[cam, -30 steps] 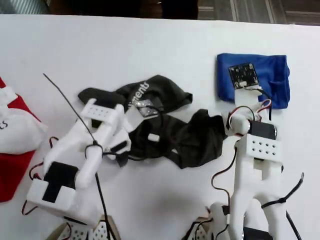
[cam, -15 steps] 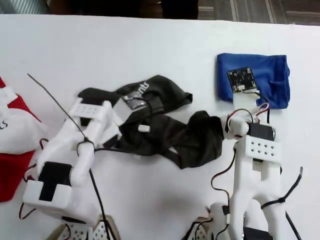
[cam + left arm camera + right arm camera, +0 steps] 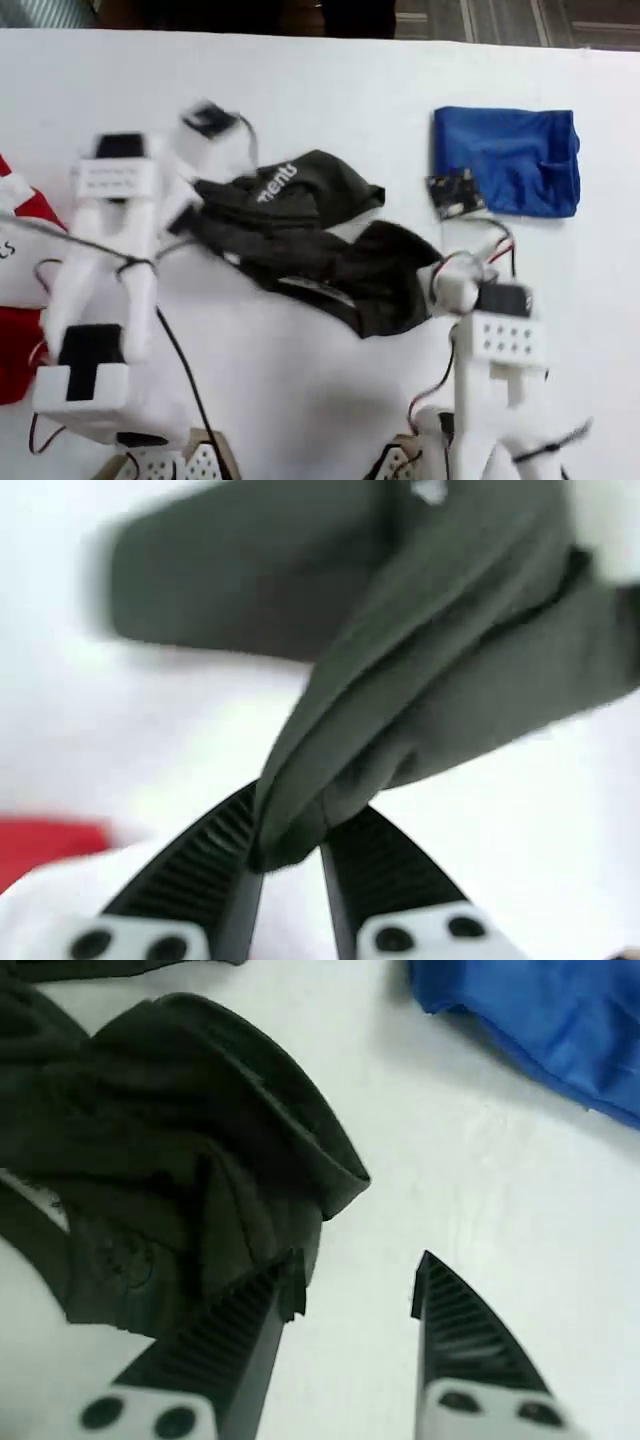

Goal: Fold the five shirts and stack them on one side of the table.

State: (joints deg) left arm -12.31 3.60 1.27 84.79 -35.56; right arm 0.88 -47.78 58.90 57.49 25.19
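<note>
Your left gripper (image 3: 290, 832) is pressed together on a bunched fold of the black shirt (image 3: 310, 250). The cloth comes out from between its ribbed black fingers (image 3: 215, 855) and spreads away in thick, soft pleats. Seen from above, the shirt lies crumpled in the middle of the white table (image 3: 330, 80), drawn out between your two arms. It is matte knit with pale lettering on the rumpled part farthest from the arm bases.

Your right gripper (image 3: 355, 1265) is spread wide and pinches nothing. It sits low over bare tabletop at the shirt's near end. One serrated finger is right at the rolled, rounded hem of the black cloth, but you cannot tell whether it touches. The other finger is over plain table. Both fingers are wedge-shaped black plastic set in white housings.

The blue shirt (image 3: 505, 160) lies folded into a rough rectangle on the far right part of the table. It is apart from the black one and looks smoother, with a slight sheen. The red and white shirt (image 3: 18, 290) is heaped at the table's left edge, beside your left arm.
</note>
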